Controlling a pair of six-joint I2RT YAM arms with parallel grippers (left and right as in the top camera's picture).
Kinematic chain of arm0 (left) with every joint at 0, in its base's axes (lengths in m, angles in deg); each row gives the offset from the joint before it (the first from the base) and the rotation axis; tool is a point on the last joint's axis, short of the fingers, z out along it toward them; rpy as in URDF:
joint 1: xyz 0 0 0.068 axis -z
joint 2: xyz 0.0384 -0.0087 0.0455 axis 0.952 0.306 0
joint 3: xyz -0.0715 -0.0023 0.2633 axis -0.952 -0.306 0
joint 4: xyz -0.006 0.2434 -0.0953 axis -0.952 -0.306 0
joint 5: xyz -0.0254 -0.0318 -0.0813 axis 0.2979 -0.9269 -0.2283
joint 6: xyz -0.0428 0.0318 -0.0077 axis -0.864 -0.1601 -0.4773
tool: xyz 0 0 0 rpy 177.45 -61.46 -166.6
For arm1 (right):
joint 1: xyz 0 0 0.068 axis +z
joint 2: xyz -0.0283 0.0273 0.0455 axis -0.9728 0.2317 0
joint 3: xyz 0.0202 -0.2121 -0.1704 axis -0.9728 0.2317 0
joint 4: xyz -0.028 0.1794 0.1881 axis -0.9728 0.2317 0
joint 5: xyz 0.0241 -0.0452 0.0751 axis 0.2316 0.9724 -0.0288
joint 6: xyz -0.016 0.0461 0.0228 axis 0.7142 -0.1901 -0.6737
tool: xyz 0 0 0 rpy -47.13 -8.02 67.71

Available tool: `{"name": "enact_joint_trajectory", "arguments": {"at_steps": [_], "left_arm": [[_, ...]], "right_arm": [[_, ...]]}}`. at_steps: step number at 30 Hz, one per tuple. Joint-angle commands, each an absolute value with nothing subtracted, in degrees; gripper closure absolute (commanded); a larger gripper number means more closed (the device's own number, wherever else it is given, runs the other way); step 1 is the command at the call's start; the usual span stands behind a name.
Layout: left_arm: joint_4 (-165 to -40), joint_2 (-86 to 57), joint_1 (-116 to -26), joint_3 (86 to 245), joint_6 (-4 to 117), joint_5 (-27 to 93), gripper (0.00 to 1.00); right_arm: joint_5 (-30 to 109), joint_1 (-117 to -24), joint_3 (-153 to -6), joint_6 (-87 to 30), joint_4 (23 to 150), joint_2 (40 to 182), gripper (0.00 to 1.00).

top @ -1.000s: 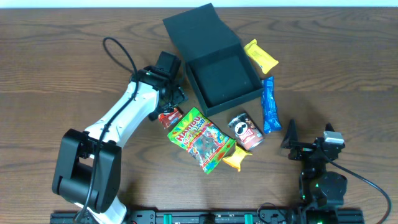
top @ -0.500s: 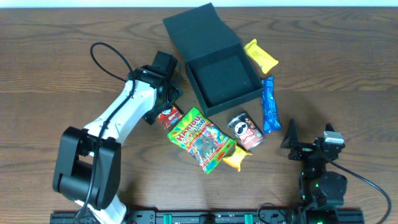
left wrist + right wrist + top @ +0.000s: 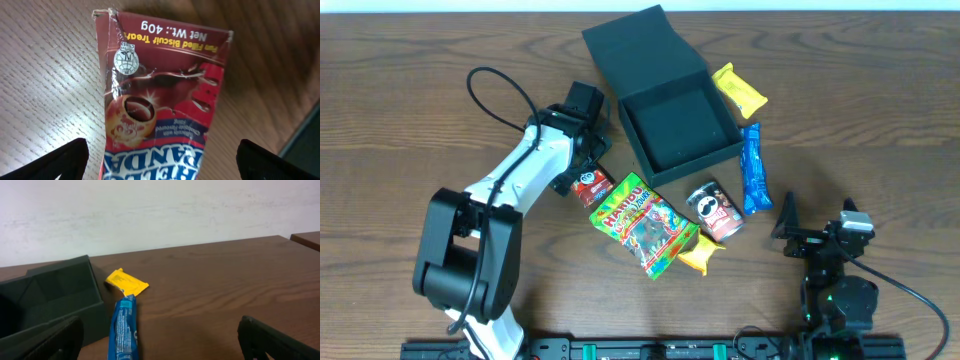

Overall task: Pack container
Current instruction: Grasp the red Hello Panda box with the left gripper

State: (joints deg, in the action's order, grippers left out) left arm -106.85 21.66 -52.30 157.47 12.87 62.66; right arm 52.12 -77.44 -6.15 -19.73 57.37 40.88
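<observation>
Your left gripper (image 3: pixel 170 167) is released. In its wrist view the two fingertips (image 3: pixel 60 160) stand wide apart at the bottom corners, one on either side of the red Hello Panda packet (image 3: pixel 165 95). Wood grain shows between each fingertip and the packet's edges, so you have no clasp on it. The packet lies flat on the table (image 3: pixel 400 80). Its print reads upside down to the wrist camera, and it is creased along its upper left edge. From overhead, your left arm reaches in from the near left and ends over that packet, which lies just beside the container's near left corner. The container (image 3: pixel 678 122) sits in the far middle of the table, turned at an angle to the table edges. Its flap lid is folded back toward the far side and its dark floor is exposed. A yellow packet (image 3: pixel 738 88) lies just beside its right wall, and a blue packet (image 3: pixel 754 168) lies lengthwise off its near right corner. A small Pringles can (image 3: pixel 715 210) and a Haribo bag (image 3: pixel 645 222) lie near its front wall, and the bag is just beside the red packet. Your right gripper (image 3: pixel 160 347) is likewise released, its fingers spread at the frame's lower corners. It is at the near right edge, well apart from the container. Its wrist view looks across the wood to the blue packet, the yellow packet and the container's side wall.
</observation>
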Motion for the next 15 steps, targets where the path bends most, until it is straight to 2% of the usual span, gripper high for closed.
{"name": "enact_joint_trajectory", "arguments": {"at_steps": [1, 15], "left_arm": [[-106.9, 23.8, -52.7, 158.3, 12.0, 64.2, 0.05], [-105.8, 27.4, -52.8, 158.3, 12.0, 64.3, 0.04]], "right_arm": [[52.3, -77.7, -6.1, -20.3, 57.6, 40.5, 0.01], [52.3, -77.7, -6.1, -20.3, 57.6, 40.5, 0.01]]}}
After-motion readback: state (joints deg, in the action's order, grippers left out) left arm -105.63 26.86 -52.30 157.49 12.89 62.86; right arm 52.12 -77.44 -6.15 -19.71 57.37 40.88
